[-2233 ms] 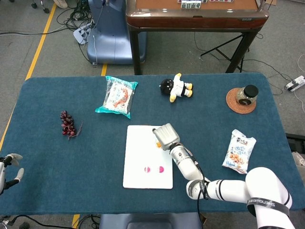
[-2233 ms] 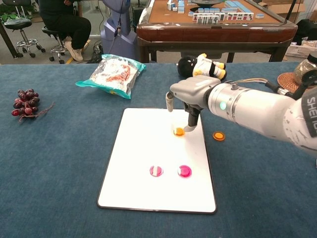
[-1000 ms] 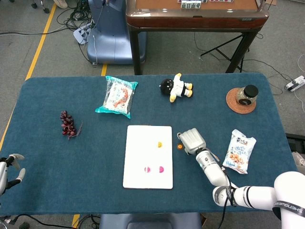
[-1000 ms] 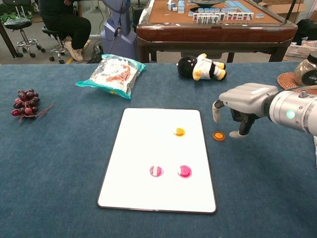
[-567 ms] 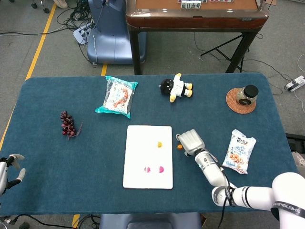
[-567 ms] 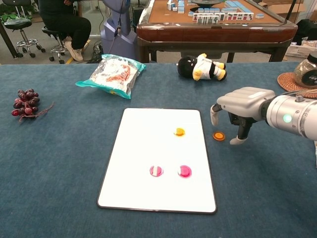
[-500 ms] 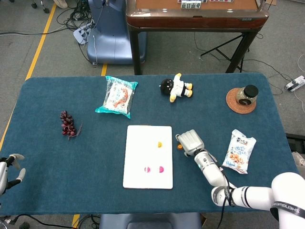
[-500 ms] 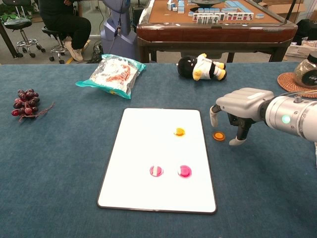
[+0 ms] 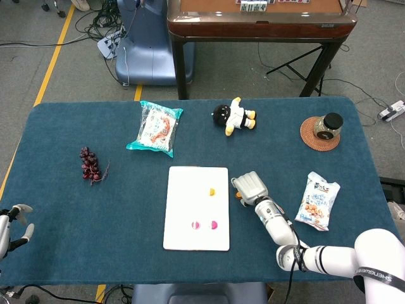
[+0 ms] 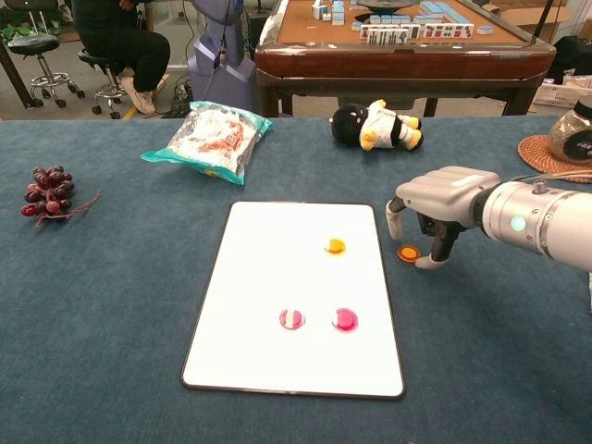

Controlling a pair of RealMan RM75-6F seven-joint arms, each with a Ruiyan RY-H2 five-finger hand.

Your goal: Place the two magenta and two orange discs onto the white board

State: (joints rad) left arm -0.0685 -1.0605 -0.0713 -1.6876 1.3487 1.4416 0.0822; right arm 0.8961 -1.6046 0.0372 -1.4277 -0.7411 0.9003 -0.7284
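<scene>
Beside the white board (image 10: 277,305), the right hand (image 10: 435,215) arches open-fingered over a half-hidden orange disc (image 10: 407,252).

Both views are being lit evenly and brightly from overhead, and only soft, short shadows are being cast on the blue table cloth (image 10: 111,305). A faint sheen is being reflected off the white board (image 10: 268,277) without detail being washed out. Everything is being kept in sharp focus, with no motion blur. Straight edges are being bowed slightly toward the frame borders in the chest view.
</scene>
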